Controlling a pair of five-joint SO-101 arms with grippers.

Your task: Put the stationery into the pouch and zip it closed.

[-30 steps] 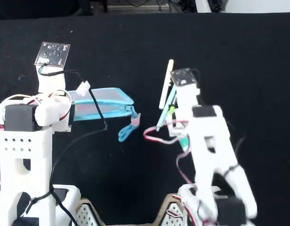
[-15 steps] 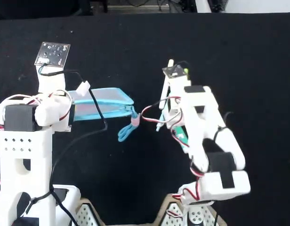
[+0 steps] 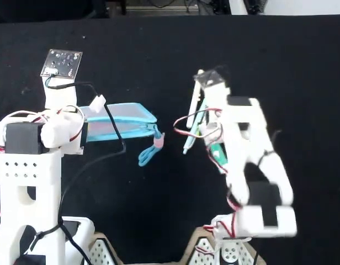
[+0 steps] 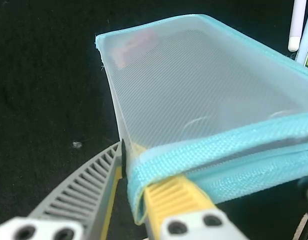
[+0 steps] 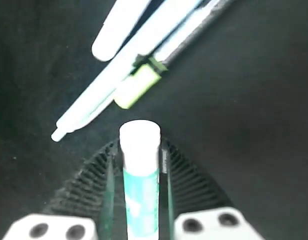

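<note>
A translucent pouch (image 3: pixel 123 121) with teal trim lies left of centre, its teal loop and pink tag (image 3: pixel 152 148) trailing toward the middle. My left gripper (image 4: pixel 126 167) is shut on the pouch (image 4: pixel 194 95) at its zip edge, one yellow finger (image 4: pixel 169 200) under the trim. Several white pens (image 3: pixel 192 110) lie in a bundle right of the pouch, one with a yellow-green clip (image 5: pixel 136 85). Just on the near side of them, my right gripper (image 5: pixel 140 165) is shut on a teal-and-white stick (image 5: pixel 140 190), whose white cap points at the pens. That stick (image 3: pixel 217 155) shows under the right arm.
The table is a black cloth. Both arm bases stand at the near edge, the left tower (image 3: pixel 26 182) and the right base (image 3: pixel 236 243). A black cable (image 3: pixel 112 124) from the left arm crosses the pouch. Pen tips (image 4: pixel 300 30) lie beyond the pouch's far corner.
The right arm's elbow has folded toward the near right while its wrist stays above the pens, now holding the teal stick. The left arm and pouch are unchanged.
</note>
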